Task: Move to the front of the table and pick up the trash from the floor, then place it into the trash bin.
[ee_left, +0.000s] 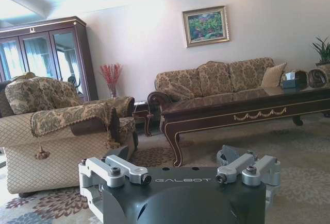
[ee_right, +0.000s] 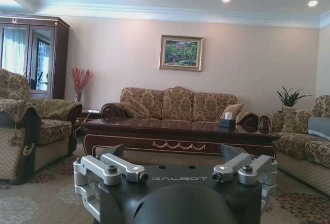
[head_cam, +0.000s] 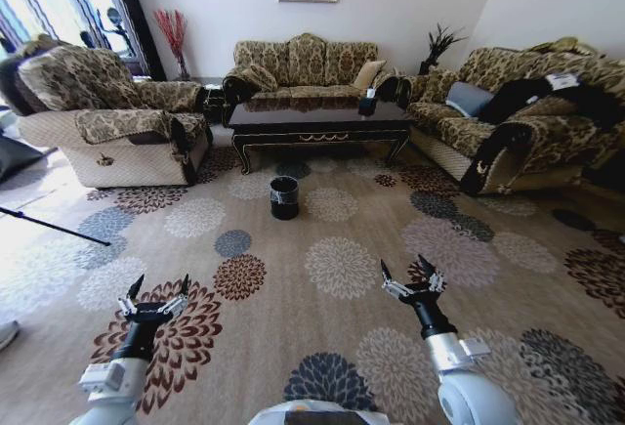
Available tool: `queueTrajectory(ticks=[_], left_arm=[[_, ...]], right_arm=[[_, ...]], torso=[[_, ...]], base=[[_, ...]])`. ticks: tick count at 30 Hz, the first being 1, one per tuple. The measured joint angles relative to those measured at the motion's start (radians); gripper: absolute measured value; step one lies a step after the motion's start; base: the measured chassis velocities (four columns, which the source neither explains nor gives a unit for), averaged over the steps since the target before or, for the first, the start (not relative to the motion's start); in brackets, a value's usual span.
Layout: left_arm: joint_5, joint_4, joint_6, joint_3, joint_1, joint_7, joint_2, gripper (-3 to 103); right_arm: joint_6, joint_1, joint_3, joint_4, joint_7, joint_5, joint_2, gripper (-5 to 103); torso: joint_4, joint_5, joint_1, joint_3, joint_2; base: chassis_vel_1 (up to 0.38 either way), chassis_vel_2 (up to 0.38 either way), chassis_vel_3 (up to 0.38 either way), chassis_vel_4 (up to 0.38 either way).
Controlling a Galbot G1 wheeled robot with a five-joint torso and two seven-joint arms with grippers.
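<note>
From the head view, a wide stretch of flower-patterned carpet (head_cam: pixel 342 269) lies open between the robot and the table (head_cam: pixel 319 122), with an armchair (head_cam: pixel 107 117) bounding it on the left and a sofa (head_cam: pixel 518 117) on the right. The trash bin (head_cam: pixel 284 197) stands alone on the carpet just in front of the table, well apart from both arms — small, black, cylindrical, a pale liner at its rim. The left gripper (head_cam: pixel 156 290) and right gripper (head_cam: pixel 411 274) hover high over the near carpet, each with fingers spread wide and nothing held. The trash itself cannot be made out on the floor here.

In the left wrist view, the left gripper (ee_left: pixel 180 175) has its linkages splayed apart, empty; beyond it the table (ee_left: pixel 242 112) runs long and low, glossy dark wood with gold scroll trim, bare carpet before it and the armchair (ee_left: pixel 62 126) close at one side.

In the right wrist view, the right gripper (ee_right: pixel 175 170) is likewise spread and empty, facing the table (ee_right: pixel 175 134) straight on — a tissue box (ee_right: pixel 227 121) sits on its top.
</note>
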Motion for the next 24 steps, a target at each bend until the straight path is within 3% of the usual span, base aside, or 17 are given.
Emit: queueTrajectory(ticks=[24], left_arm=[[0.000, 0.000, 0.000, 0.000, 0.000, 0.000, 0.000, 100]], right_arm=[[0.000, 0.000, 0.000, 0.000, 0.000, 0.000, 0.000, 100]], torso=[[0.0000, 0.0000, 0.041, 0.062, 0.103]], base=[[0.000, 0.000, 0.000, 0.000]])
